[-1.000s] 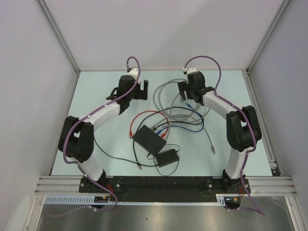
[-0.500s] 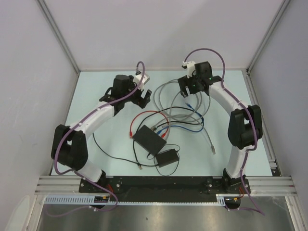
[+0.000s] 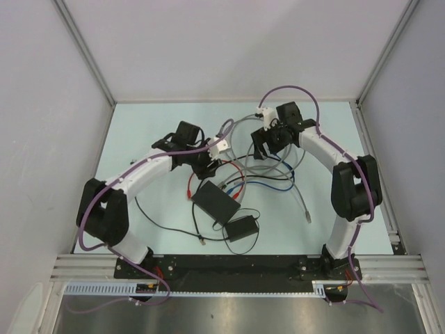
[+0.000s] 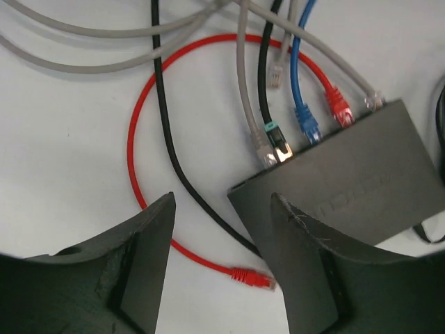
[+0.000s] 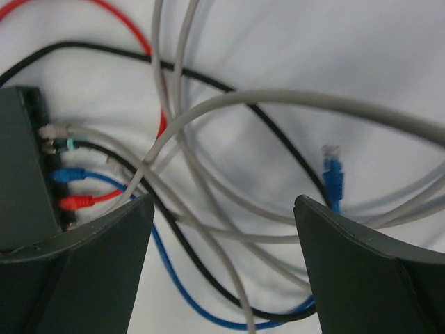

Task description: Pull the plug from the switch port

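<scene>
The black switch (image 3: 215,202) lies mid-table with several plugs in its far edge. The left wrist view shows the switch (image 4: 354,188) with a grey plug (image 4: 266,154), a black plug with a teal band (image 4: 278,139), a blue plug (image 4: 306,124), a red plug (image 4: 339,108) and another grey plug (image 4: 375,101) in its ports. My left gripper (image 3: 207,163) (image 4: 222,209) is open and empty above the switch's corner and a loose red plug (image 4: 254,278). My right gripper (image 3: 268,142) (image 5: 224,209) is open and empty over the cable tangle, with the switch (image 5: 21,174) at its left.
A smaller black power adapter (image 3: 241,227) with a thin black cord lies in front of the switch. Grey, black, blue and red cables loop behind the switch. A loose blue plug (image 5: 334,174) lies by the right finger. A grey cable end (image 3: 307,217) lies to the right.
Both arms have swung from the back of the table towards the middle. The left gripper now hangs over the switch's far corner, the right over the cables. The switch has not moved.
</scene>
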Controlling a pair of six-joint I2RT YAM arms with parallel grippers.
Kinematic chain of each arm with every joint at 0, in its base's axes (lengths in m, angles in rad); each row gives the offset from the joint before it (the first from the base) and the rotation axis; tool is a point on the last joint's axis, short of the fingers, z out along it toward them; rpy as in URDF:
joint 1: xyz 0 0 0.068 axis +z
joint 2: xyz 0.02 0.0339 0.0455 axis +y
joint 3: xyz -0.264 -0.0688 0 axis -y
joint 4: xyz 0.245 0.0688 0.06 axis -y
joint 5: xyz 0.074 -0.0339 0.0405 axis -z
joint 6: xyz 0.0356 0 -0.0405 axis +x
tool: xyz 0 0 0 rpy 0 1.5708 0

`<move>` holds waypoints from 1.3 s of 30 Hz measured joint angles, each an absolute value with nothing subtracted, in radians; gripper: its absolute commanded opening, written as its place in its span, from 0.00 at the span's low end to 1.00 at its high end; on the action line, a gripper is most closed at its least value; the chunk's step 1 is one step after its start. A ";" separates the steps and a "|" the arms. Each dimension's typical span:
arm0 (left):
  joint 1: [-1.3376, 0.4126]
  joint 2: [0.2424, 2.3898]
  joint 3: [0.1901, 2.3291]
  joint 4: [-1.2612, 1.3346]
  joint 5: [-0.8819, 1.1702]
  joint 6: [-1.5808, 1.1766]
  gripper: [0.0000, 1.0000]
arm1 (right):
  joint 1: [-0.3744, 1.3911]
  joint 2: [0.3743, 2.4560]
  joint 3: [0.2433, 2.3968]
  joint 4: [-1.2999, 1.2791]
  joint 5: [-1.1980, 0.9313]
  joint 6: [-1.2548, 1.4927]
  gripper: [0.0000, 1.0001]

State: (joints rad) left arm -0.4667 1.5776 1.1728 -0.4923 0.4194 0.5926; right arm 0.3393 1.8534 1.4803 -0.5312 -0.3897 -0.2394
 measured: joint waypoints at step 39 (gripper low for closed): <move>-0.432 1.606 1.035 -0.773 0.374 1.338 0.67 | 0.311 1.752 1.395 -0.564 -0.421 -0.264 0.90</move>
State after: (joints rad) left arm -0.4320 1.6062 1.0348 -0.7731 0.3744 1.3384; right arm 0.3107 1.7519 1.3949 -0.5636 -0.4206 -0.2638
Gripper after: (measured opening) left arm 0.677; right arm 0.896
